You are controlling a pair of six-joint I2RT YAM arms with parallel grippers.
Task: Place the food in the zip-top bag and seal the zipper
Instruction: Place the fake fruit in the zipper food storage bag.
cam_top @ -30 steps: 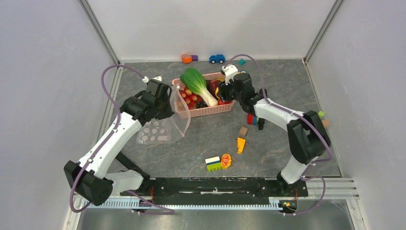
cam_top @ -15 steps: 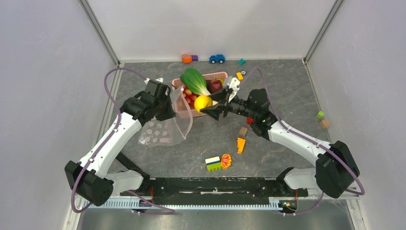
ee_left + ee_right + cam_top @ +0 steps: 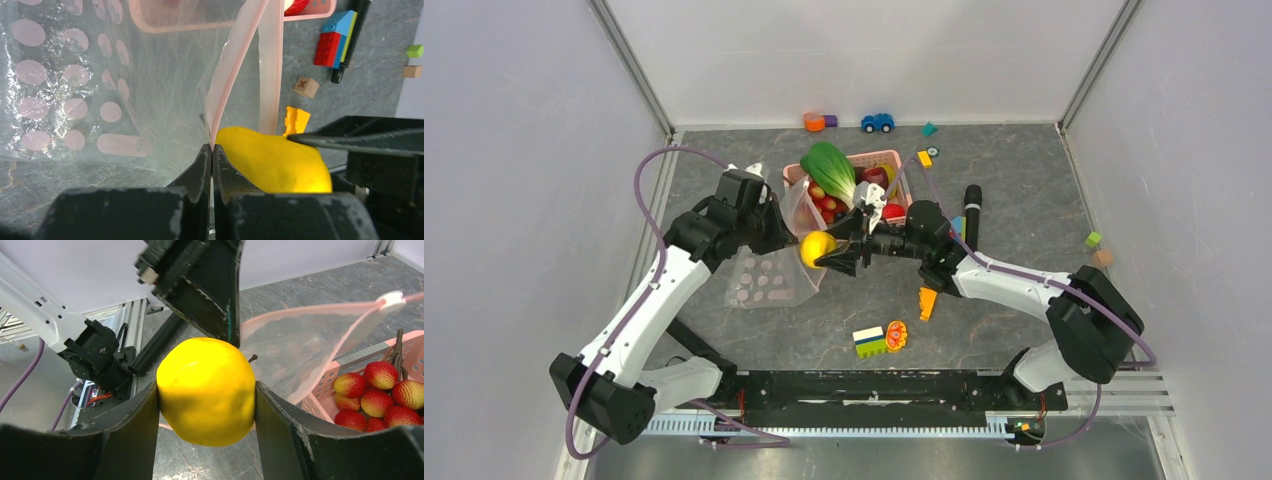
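My right gripper is shut on a yellow apple and holds it at the open mouth of the clear zip-top bag. The apple shows between my right fingers and in the left wrist view. My left gripper is shut on the bag's pink zipper strip and holds the mouth up. The bag has pink dots. The pink basket behind holds bok choy, strawberries and other red fruit.
A black marker lies right of the basket. An orange wedge, a green-yellow block and an orange slice lie in front. A toy car and small blocks sit at the back wall.
My right gripper carried the yellow apple from the basket leftward to the bag's mouth. My left gripper kept its hold on the bag's edge.
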